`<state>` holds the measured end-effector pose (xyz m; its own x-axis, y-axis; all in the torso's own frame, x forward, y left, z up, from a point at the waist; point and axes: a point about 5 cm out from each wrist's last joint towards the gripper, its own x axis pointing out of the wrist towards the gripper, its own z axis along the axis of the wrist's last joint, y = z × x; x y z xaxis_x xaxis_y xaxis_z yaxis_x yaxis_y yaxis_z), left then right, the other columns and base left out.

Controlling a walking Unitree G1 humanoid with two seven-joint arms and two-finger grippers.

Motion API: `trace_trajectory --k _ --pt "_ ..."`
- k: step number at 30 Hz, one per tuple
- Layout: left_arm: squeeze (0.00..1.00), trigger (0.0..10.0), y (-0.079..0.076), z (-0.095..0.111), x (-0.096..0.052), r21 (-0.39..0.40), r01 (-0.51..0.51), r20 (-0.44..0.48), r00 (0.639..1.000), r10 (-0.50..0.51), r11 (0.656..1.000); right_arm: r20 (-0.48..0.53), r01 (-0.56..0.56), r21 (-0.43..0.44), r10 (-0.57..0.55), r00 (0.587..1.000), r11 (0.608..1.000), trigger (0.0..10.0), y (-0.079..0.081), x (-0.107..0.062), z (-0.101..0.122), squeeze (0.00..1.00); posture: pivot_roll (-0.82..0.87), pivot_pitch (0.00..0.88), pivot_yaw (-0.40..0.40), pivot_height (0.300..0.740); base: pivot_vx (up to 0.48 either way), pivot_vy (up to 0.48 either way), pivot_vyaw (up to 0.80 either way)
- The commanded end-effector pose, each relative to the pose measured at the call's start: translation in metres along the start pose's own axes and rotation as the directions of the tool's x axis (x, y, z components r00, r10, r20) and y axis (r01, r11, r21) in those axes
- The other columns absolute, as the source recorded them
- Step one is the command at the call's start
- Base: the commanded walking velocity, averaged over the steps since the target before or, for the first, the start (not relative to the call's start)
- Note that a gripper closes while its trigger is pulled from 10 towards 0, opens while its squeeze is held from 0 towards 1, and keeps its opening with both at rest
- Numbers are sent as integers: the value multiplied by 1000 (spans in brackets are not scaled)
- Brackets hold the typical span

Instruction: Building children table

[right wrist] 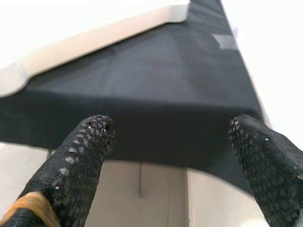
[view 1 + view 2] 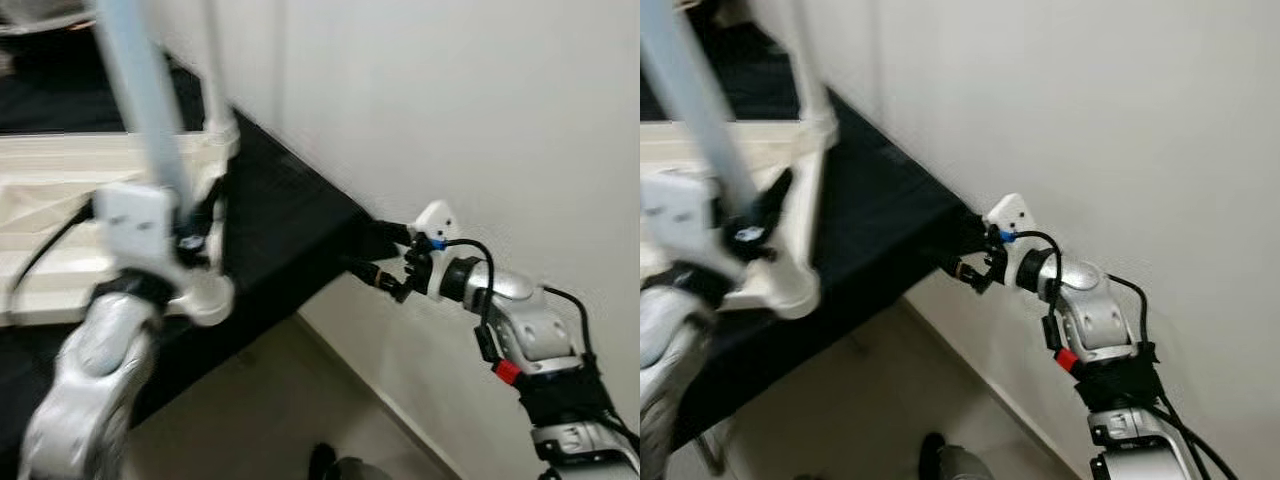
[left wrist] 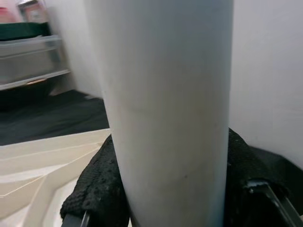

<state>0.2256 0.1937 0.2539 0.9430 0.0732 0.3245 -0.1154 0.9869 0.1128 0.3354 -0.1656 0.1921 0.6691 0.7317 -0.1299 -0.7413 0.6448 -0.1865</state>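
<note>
Gripping a pale blue-white round table leg (image 3: 165, 109) between its black fingers, the left gripper (image 2: 190, 240) is standing it upright over the cream tabletop panel (image 2: 60, 200), probably for fitting, while the right gripper (image 1: 175, 156) is hovering wide open, empty, at the black-covered surface's (image 1: 156, 94) corner.

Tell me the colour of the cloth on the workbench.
Black cloth; the right wrist view shows it best.

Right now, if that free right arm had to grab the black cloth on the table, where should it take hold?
At the overhanging corner nearest the wall, coming in level from the front. There the black cloth edge hangs past the table, so a finger can go above and below. The right end effector is open, facing that edge.
</note>
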Motion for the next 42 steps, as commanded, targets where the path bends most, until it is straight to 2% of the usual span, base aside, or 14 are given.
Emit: trace_trajectory --k 1,4,5,9,15,16,17,25,26,27,28,40,41,42 --pt "0 4706 55 -20 -10 215 -324 -119 928 354 921 -14 -4 -1 4 1000 1000 10000 0 -1 -4 631 135 226 -61 740 0 0 0" --pt "0 4667 72 -24 -27 257 -388 -155 887 434 885 -12 -17 1 17 1000 1000 10000 1 0 -4 627 142 231 -64 740 0 0 0" --pt "0 10000 81 -28 -38 283 -417 -183 861 475 864 -15 -25 -3 25 1000 1000 10000 1 1 -4 627 144 234 -66 740 0 0 0" --pt "0 10000 99 -33 -58 328 -477 -238 794 560 815 -18 -47 -7 47 999 999 10000 4 5 -5 627 140 238 -72 740 0 0 0" --pt "0 10000 111 -25 -55 329 -513 -205 781 590 793 -19 -63 -11 63 998 998 10000 5 7 -5 627 130 237 -72 740 0 0 0" --pt "263 10000 113 -21 -53 317 -522 -185 785 591 792 -19 -63 -11 63 998 998 10000 5 6 -4 627 125 237 -74 740 0 0 0" --pt "1000 10000 114 -18 -52 307 -530 -169 787 593 790 -20 -63 -11 63 998 998 10000 5 6 -4 624 122 239 -74 740 0 0 0" --pt "1000 10000 127 -11 -59 326 -588 -142 744 653 740 -24 -72 -10 71 997 997 10000 5 5 -6 627 117 237 -80 740 0 0 0" --pt "329 10000 131 -8 -60 328 -598 -133 738 662 732 -26 -75 -10 74 997 997 10000 6 5 -6 627 117 238 -81 740 0 0 0" --pt "329 10000 131 -8 -60 328 -598 -133 738 662 732 -26 -75 -10 74 997 997 10000 6 5 -6 627 117 238 -81 740 0 0 0" --pt "0 10000 132 -4 -59 321 -604 -110 741 662 730 -27 -77 -10 77 997 997 10000 6 5 -7 624 118 239 -83 740 0 0 0" --pt "0 10000 124 13 -61 281 -632 -42 743 668 722 8 -61 10 61 998 998 10000 8 10 -4 616 124 240 -73 740 0 0 0" --pt "0 10000 119 11 -62 269 -622 -50 754 655 736 41 -80 24 79 996 997 10000 12 12 -1 341 124 240 -73 740 0 0 0" --pt "0 10000 119 11 -62 269 -622 -50 754 655 736 41 -80 24 79 996 997 10000 12 12 -1 341 124 240 -73 740 0 0 0"
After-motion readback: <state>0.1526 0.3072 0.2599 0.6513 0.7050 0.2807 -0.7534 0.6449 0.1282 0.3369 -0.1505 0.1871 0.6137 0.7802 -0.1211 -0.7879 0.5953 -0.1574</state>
